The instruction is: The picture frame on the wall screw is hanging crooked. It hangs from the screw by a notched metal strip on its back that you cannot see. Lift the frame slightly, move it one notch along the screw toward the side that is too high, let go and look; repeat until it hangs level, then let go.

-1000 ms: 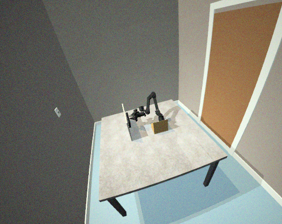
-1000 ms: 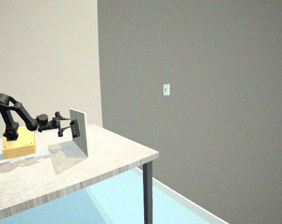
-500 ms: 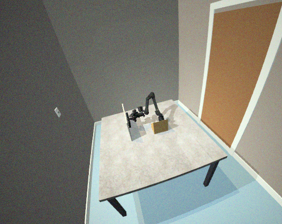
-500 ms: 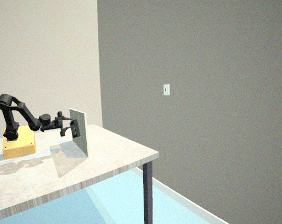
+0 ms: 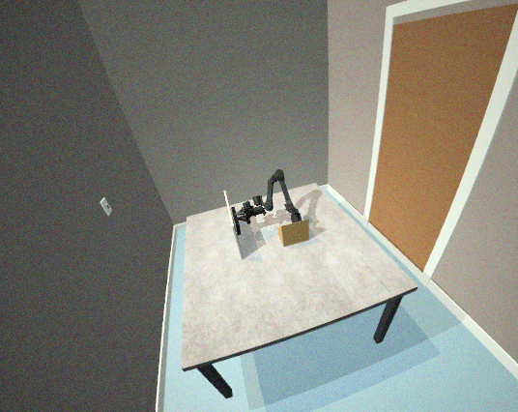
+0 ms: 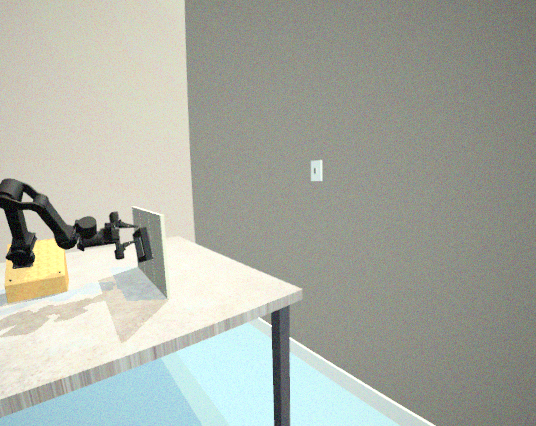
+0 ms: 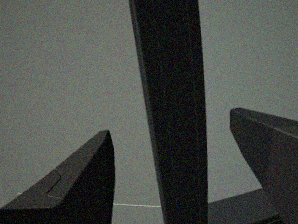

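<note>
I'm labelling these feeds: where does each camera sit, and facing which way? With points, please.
Top: high above the table [image 5: 294, 295], looking obliquely down; whole arm [image 5: 271, 191] [image 6: 51, 215] visible.
Exterior: beside the table [image 6: 224, 280], facing across it; whole arm.
Wrist: at the pincer [image 5: 237, 219] [image 6: 135, 234] [image 7: 172, 129], facing the panel; fingers and frame visible.
All three share the dark frame [image 5: 236, 221] [image 6: 139, 245] [image 7: 177, 100].

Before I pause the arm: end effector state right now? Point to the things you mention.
End effector [image 5: 240, 219] [image 6: 135, 234] [image 7: 172, 129]: open, black rectangular picture frame's side bar [image 7: 177, 100] between its fingers, ungripped.

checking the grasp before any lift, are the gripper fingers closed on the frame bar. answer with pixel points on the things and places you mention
No, in the wrist view the frame [image 7: 177, 110] passes between the gripper's open fingers without contact.
</note>
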You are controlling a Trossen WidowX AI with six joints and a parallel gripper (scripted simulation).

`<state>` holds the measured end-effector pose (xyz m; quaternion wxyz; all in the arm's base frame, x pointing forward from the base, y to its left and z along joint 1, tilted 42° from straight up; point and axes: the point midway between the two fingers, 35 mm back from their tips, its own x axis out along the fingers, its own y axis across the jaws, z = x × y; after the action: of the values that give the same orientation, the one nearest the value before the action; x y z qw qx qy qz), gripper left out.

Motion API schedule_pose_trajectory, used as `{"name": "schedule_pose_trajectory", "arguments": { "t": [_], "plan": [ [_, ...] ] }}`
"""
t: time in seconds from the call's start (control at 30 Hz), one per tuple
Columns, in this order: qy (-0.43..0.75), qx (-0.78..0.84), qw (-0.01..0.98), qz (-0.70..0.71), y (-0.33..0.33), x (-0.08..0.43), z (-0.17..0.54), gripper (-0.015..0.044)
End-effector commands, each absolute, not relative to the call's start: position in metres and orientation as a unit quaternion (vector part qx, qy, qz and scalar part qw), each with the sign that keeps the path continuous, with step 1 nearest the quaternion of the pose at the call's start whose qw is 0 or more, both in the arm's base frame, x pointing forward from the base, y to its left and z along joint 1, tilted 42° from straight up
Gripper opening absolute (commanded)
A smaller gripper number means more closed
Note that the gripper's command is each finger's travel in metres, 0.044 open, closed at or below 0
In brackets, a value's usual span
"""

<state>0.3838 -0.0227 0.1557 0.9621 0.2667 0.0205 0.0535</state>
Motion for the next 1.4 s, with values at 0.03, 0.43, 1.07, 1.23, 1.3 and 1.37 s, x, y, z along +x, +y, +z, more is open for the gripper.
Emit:
{"name": "schedule_pose_trajectory", "arguments": {
  "t": [0.03,0.43,1.07,1.23,1.3,1.37],
  "plan": [
    [0.019,0.268,0.962,0.051,-0.0235,0.3844,0.1564,0.0260],
    [0.019,0.268,0.962,0.051,-0.0241,0.3848,0.1567,0.0260],
    [0.019,0.268,0.962,0.051,-0.0241,0.3848,0.1567,0.0003],
    [0.019,0.268,0.962,0.051,-0.0241,0.3848,0.1567,0.0000],
    [0.019,0.268,0.962,0.051,-0.0240,0.3847,0.1567,0.0000],
    [0.019,0.268,0.962,0.051,-0.0237,0.3846,0.1568,0.0000]
  ]
}}
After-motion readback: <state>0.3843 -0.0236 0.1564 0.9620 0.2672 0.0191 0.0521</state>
